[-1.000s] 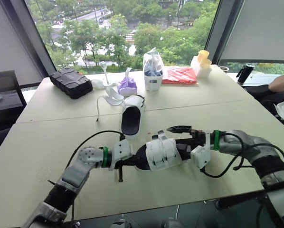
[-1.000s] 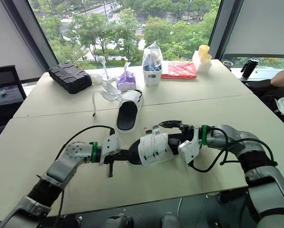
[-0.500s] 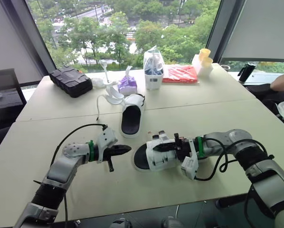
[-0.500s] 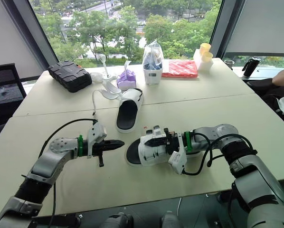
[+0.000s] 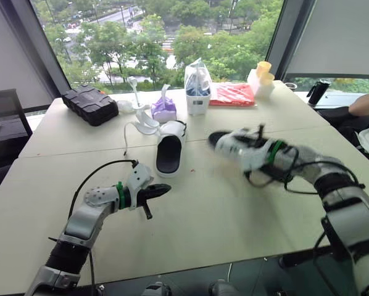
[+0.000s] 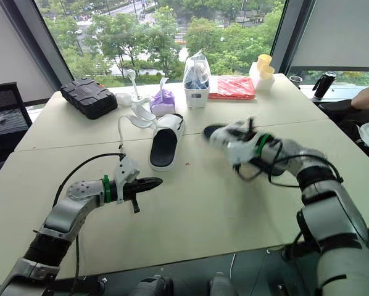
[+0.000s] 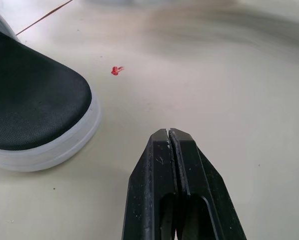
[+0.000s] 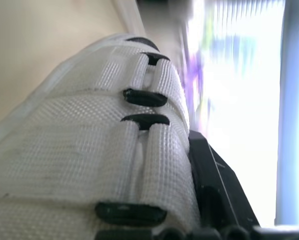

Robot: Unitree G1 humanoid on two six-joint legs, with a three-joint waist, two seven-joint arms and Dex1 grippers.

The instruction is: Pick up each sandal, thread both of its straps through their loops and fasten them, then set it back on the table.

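My right gripper (image 5: 253, 150) is shut on a white sandal (image 5: 231, 143) with a black footbed and holds it above the table at mid right, blurred by motion. In the right wrist view its two woven straps (image 8: 114, 150) run through black loops, with a black finger (image 8: 209, 175) pressed beside them. A second sandal (image 5: 169, 151) lies heel toward me at the table's middle, its straps loose behind it. My left gripper (image 5: 165, 189) is shut and holds nothing, low over the table just in front of that sandal's heel (image 7: 34, 110).
Along the far edge stand a black case (image 5: 91, 106), a purple tissue pack (image 5: 165, 111), a white container with a bag (image 5: 198, 92), a red packet (image 5: 232, 95), yellow cups (image 5: 263, 73) and a black bottle (image 5: 317, 94). A person's arm (image 5: 366, 106) rests at far right.
My left gripper drew back leftward from the strapped sandal. My right gripper shut on that sandal, lifted it off the table and swung it farther away and to the right.
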